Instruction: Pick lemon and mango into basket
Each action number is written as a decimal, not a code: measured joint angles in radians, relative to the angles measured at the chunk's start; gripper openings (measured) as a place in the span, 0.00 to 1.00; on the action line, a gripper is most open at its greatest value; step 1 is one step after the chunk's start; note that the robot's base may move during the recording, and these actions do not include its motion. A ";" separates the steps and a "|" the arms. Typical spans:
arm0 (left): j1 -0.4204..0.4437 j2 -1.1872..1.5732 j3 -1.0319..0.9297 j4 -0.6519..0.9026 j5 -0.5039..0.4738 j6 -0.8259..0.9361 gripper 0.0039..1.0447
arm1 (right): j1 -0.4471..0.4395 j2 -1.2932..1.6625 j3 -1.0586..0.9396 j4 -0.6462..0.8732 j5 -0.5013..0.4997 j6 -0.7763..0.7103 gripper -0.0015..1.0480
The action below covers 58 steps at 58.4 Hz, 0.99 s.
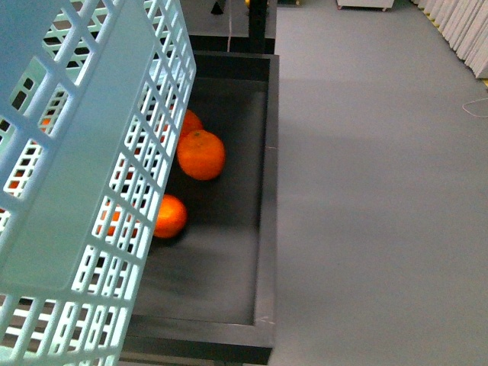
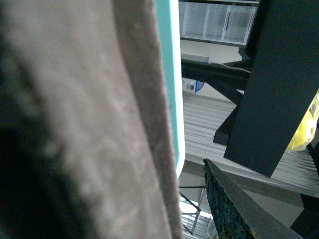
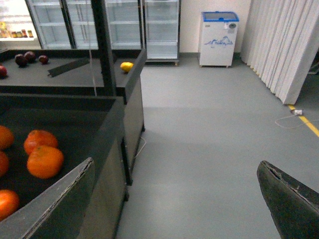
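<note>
right claw (image 3: 175,165) spread wide open; left claw (image 2: 193,168) only partly visible.

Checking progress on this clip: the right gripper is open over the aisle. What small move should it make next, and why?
Probably swing the right gripper toward the farther table, where a yellow fruit lies. Its jaws stand open and empty, and the near bin holds only oranges. Which task fruit that is, I cannot tell at this size.
</note>
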 joint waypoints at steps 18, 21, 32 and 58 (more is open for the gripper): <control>0.000 0.000 0.000 0.000 0.002 0.000 0.27 | 0.000 0.001 0.000 0.000 -0.001 0.000 0.92; 0.000 0.000 0.000 0.000 0.000 0.000 0.27 | 0.000 0.000 0.000 0.000 0.000 0.000 0.92; 0.000 0.000 0.000 0.000 0.001 0.000 0.27 | 0.000 0.000 0.000 0.000 0.000 0.000 0.92; 0.000 0.000 0.000 -0.001 0.001 0.000 0.27 | 0.000 0.000 0.000 0.000 -0.001 0.000 0.92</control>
